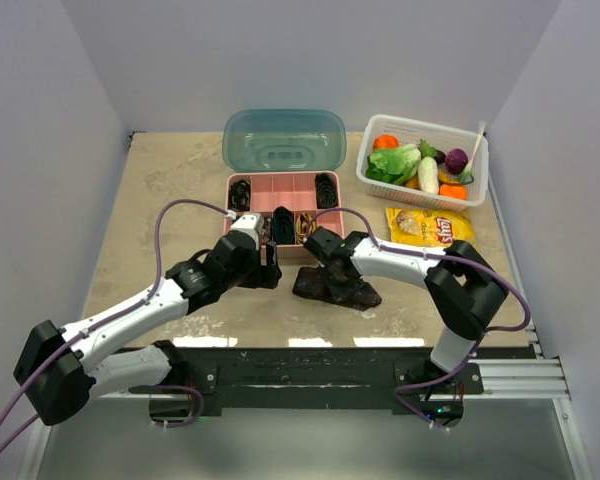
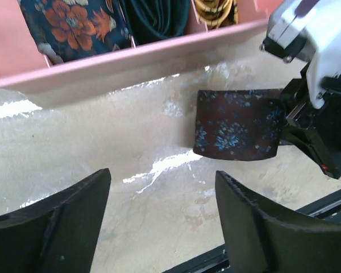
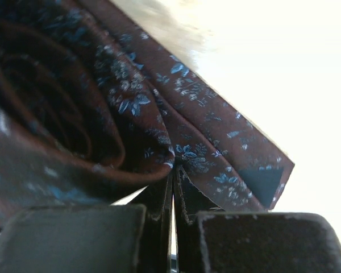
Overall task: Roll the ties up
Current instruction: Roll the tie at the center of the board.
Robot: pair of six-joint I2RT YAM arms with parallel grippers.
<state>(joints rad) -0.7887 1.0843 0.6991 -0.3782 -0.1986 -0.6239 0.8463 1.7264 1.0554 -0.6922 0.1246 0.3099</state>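
A dark maroon tie (image 1: pixel 338 288) with small blue flowers lies loosely coiled on the table in front of the pink box. My right gripper (image 1: pixel 318 264) is shut on it; in the right wrist view the fingers pinch a fold of the tie (image 3: pixel 131 108) at the right gripper (image 3: pixel 173 176). My left gripper (image 1: pixel 271 270) hangs just left of it, open and empty. In the left wrist view the left gripper (image 2: pixel 162 176) stands over bare table, with the tie's flat end (image 2: pixel 238 124) ahead and the right gripper (image 2: pixel 314 139) on its right edge.
The pink compartment box (image 1: pixel 229 208) stands just behind both grippers, its teal lid (image 1: pixel 284 140) propped behind it. Rolled ties sit inside it: a navy floral one (image 2: pixel 74 23), a dark green one (image 2: pixel 156 17), a gold one (image 2: pixel 216 11). A white basket (image 1: pixel 420 122) of vegetables and a yellow snack bag (image 1: pixel 428 226) lie at the back right.
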